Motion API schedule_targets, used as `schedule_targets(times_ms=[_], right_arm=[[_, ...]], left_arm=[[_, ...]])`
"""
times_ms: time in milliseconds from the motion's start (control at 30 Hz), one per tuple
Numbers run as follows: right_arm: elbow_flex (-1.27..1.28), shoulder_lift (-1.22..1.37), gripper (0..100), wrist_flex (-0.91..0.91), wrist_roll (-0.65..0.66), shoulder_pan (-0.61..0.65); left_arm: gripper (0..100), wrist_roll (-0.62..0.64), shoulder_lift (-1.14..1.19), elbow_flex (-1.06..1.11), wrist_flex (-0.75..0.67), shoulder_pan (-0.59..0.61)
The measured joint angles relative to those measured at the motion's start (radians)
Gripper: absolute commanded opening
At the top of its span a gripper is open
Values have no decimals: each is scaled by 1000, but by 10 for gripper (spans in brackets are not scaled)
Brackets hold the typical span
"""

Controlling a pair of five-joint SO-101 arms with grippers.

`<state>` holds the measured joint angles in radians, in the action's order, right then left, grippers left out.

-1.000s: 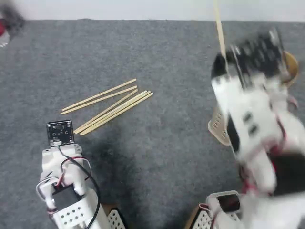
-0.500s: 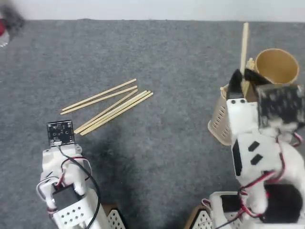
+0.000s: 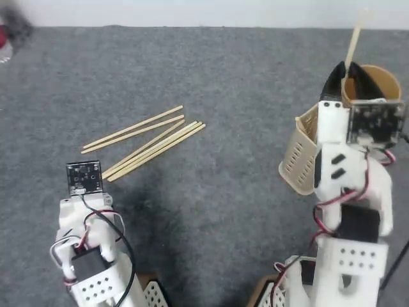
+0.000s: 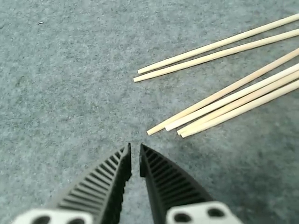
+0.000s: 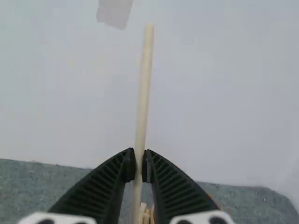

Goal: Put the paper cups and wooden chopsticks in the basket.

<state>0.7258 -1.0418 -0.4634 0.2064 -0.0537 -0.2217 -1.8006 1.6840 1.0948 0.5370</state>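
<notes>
Several wooden chopsticks (image 3: pixel 144 142) lie fanned out on the grey mat, and they appear up close in the left wrist view as chopsticks (image 4: pixel 224 107). My left gripper (image 4: pixel 135 156) hovers just short of their near tips, shut with nothing in it; it sits low at the left as the left gripper (image 3: pixel 83 177). My right gripper (image 5: pixel 139 168) is shut on one chopstick (image 5: pixel 143 84), which points upward. In the high view the right gripper (image 3: pixel 348 83) holds this chopstick (image 3: pixel 353 41) above the beige slotted basket (image 3: pixel 295 155). A tan paper cup (image 3: pixel 383 75) stands at the basket's far end.
A blurred red and dark object (image 3: pixel 7 32) sits at the far left corner. A white wall (image 3: pixel 192 11) runs along the table's far edge. Open grey mat (image 3: pixel 236 192) lies between the two arms.
The right arm has swung to the right with the chopstick, which now stands over the basket by the cup. The left arm has hardly moved.
</notes>
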Motion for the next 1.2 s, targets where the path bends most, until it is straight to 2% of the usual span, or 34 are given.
schedule_targets(times_ms=[67,133,200,233,367,467,667,900,1000,1067,1200], right_arm=[[8,15,72,3,0,5],[8,14,185,3,0,3],[8,12,272,3,-18,3],[8,6,282,0,-44,5],[8,-55,253,-71,-95,3],[8,-92,251,-129,-94,25],[8,-112,249,-247,-94,35],[61,-110,248,-488,-137,109],[92,-110,245,-537,-152,118],[112,-112,195,-542,-175,118],[146,-112,2,-542,-189,135]], left_arm=[[37,0,0,0,0,0],[45,0,0,0,0,0],[88,0,0,0,-17,0],[122,2,0,0,-25,0],[239,83,0,0,-25,2],[242,107,0,0,-25,2],[242,46,0,-25,-18,2],[242,-106,0,-319,18,-100],[242,-130,0,-413,20,-118],[242,-135,28,-463,9,-129],[242,-133,209,-609,3,-126]])
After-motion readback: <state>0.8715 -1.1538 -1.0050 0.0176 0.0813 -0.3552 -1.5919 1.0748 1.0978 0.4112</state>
